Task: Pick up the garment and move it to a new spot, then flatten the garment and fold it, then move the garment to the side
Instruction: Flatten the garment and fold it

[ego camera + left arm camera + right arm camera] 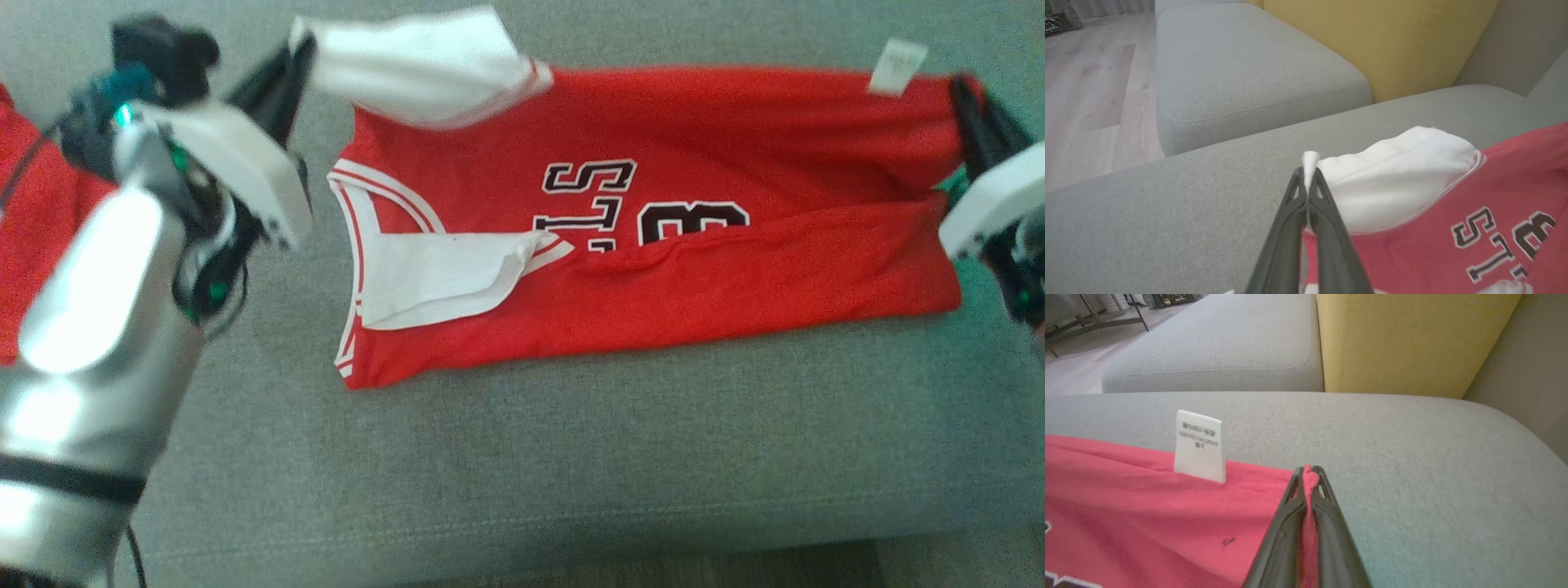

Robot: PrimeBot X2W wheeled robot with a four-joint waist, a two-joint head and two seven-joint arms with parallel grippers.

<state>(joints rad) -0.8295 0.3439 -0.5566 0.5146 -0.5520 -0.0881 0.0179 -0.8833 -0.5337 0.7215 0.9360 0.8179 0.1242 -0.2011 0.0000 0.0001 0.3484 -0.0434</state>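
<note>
The garment (653, 269) is a red jersey with white sleeves and dark lettering, lying lengthwise across the grey sofa seat (571, 457), its near long edge folded over. My left gripper (298, 45) is shut on the far white sleeve (416, 65), which is lifted off the cushion. Seen from the left wrist, the white sleeve tip (1309, 161) is pinched between the fingers (1327, 212) of my left gripper (1306, 181). My right gripper (963, 86) is shut on the far hem corner; in the right wrist view red cloth (1309, 477) pokes out between its tips (1308, 473).
A white care label (896, 65) sticks up from the far hem, also seen as a label (1199, 446) near my right fingers. More red cloth (33, 229) lies at the left edge. A yellow back cushion (1380, 41) and another grey seat (1241, 65) stand beyond. Wood floor (1081, 94) lies past the sofa.
</note>
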